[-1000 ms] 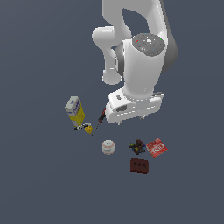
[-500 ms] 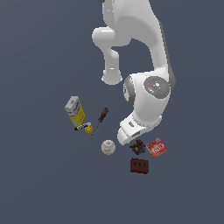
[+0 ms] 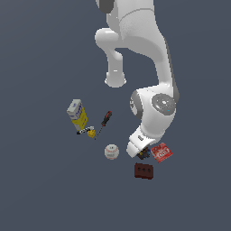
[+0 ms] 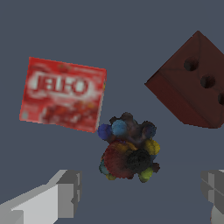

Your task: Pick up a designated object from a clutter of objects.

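Observation:
The designated object, a lumpy dark brown-black thing [image 4: 129,152] with red, blue and yellow bits, lies on the floor between the red packet and the dark red brick. In the exterior view a good part of it [image 3: 145,154] shows under my hand. My gripper [image 4: 140,192] is open, its two grey fingers [image 4: 65,192] standing wide on either side of the lump, just short of it and not touching. In the exterior view my gripper [image 3: 139,151] is low over the lump.
A flat red packet [image 4: 63,94] [image 3: 161,152] and a dark red brick with holes [image 4: 194,81] [image 3: 144,170] lie close by. Further off are a white baseball [image 3: 111,151], a yellow padlock [image 3: 91,133], a red-handled screwdriver [image 3: 103,122] and a yellow-white box [image 3: 77,114].
My arm has swung down and toward the exterior view's right, bringing the hand from above the screwdriver area to low over the dark lump. The objects have not moved.

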Controlling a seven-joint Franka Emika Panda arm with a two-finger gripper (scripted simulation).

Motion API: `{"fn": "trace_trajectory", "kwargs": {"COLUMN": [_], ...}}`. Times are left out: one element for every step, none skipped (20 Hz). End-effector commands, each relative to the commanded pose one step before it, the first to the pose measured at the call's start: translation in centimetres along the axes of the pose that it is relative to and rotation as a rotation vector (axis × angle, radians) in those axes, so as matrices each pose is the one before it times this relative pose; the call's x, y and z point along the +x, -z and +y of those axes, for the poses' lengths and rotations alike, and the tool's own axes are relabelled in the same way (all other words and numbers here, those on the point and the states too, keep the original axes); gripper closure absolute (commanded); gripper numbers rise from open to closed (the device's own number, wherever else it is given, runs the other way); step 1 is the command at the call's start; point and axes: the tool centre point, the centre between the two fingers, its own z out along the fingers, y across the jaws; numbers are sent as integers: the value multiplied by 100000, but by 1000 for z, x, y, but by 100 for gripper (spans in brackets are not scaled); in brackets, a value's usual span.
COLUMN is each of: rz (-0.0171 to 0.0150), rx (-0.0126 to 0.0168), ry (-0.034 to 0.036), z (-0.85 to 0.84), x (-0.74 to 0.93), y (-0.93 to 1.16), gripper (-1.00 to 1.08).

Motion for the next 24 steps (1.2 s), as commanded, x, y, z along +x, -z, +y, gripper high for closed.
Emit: {"fn": "trace_trajectory", "kwargs": {"rz": [176, 3, -140, 0, 0, 0, 13, 13, 0, 23, 13, 19, 13, 14, 0, 16, 0, 0, 0, 0, 0, 0, 0, 0], "rx": [-51, 2, 64, 0, 0, 0, -7, -7, 0, -11, -6, -8, -6, -6, 0, -9, 0, 0, 0, 0, 0, 0, 0, 0], "ry": [1100, 69, -412, 0, 0, 0, 46, 47, 0, 81, 47, 66, 47, 46, 0, 45, 0, 0, 0, 0, 0, 0, 0, 0], "z": [-95, -7, 6, 1, 4, 7, -17, -15, 14, -31, -9, -19, -9, -9, 18, -8, 19, 18, 15, 6, 0, 0, 0, 0], "x": [153, 7, -74, -1, -3, -6, 3, -1, -16, 0, -12, -9, -8, 0, -1, 21, 21, 29, 29, 13, 0, 0, 0, 0], "y": [-371, -29, 108, -39, -118, -196, -264, -341, -425, -484, -562, -601, -536, -454, -381, -286, -216, -138, -69, -19, 0, 0, 0, 0], "gripper": [-92, -92, -92, -92, -92, -92, -92, -92, -92, -92, -92, -92, -92, -92, -92, -92, -92, -92, -92, -92, 108, 108, 108, 108]}}
